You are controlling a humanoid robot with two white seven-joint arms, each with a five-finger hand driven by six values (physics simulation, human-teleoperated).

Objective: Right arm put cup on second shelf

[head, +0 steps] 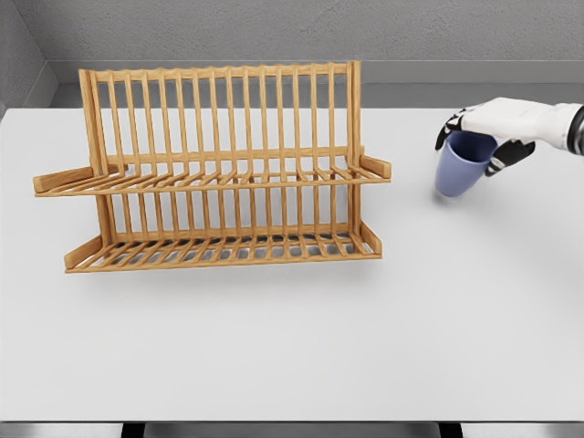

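Head view, single frame. Right hand (pixel 482 130) enters from the right edge and sits over the rim of the blue cup (pixel 461 166). Dark fingers (pixel 507 155) curl around the rim, thumb side on the right at the cup's lip; grip reads as closed on the cup's top edge. Cup is tilted, base leaning down-left, and a faint shadow shows under it on the white counter (pixel 292 347). Cannot tell whether the base touches the counter or hangs just above it. Left arm not visible.

Cup sits well to the right of the wooden rack (pixel 219 173), roughly level with the upper tier (pixel 219 179). Lower tier (pixel 224 251) lies nearer the counter. Both tiers are slatted and slope slightly toward the front; tall vertical bars form the back.

Judgement: step in hand is lift and carry; placement not yet begun. I take "second shelf" as the upper tier, but this is not certain.

Notes for doing it well:
- Raise the cup above the small end block at the rack's right before moving left.
- Level the cup before lowering; as tilted, it could tip on the slats.
- Set the base across several slats, clear of the back bars.
- A rim grip is shallow: move slowly, avoid swinging.
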